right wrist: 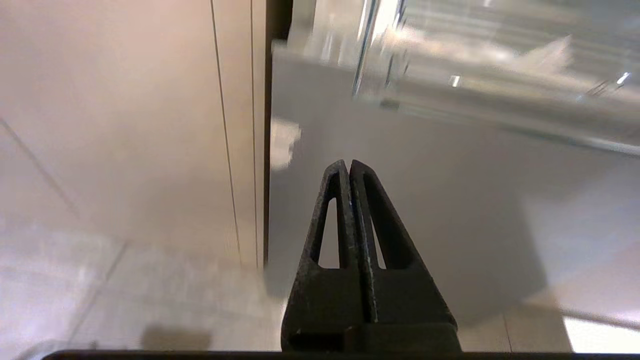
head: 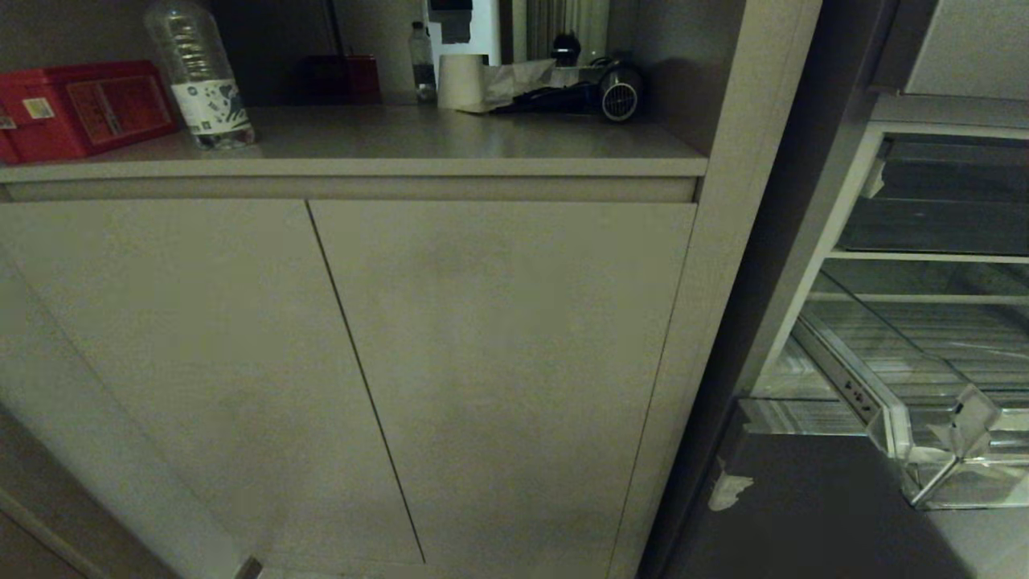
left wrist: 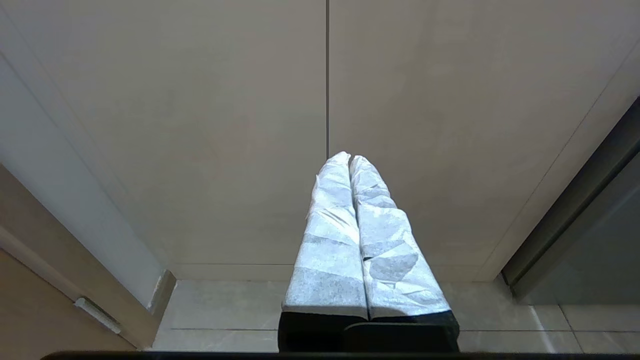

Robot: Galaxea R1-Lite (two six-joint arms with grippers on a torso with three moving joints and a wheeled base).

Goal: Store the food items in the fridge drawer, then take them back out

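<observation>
Fridge drawer [head: 924, 378] stands pulled out of the grey fridge [head: 804, 498], to the right of the beige cabinet [head: 498, 362]; its clear ribbed bin shows no food that I can make out. Facing that cabinet, the left gripper [left wrist: 349, 159], wrapped in white, is pressed closed on nothing. Nearer the drawer, the right gripper [right wrist: 348, 165] is closed and empty too. On the counter [head: 450, 145] above the cabinet stand a water bottle [head: 201, 76] and a red box [head: 80, 108].

Beige cabinet doors [head: 498, 362]; red box [head: 80, 108]; clear ribbed fridge drawer [head: 924, 354]; left hand [left wrist: 349, 159] white-wrapped; right hand [right wrist: 348, 165] black.
</observation>
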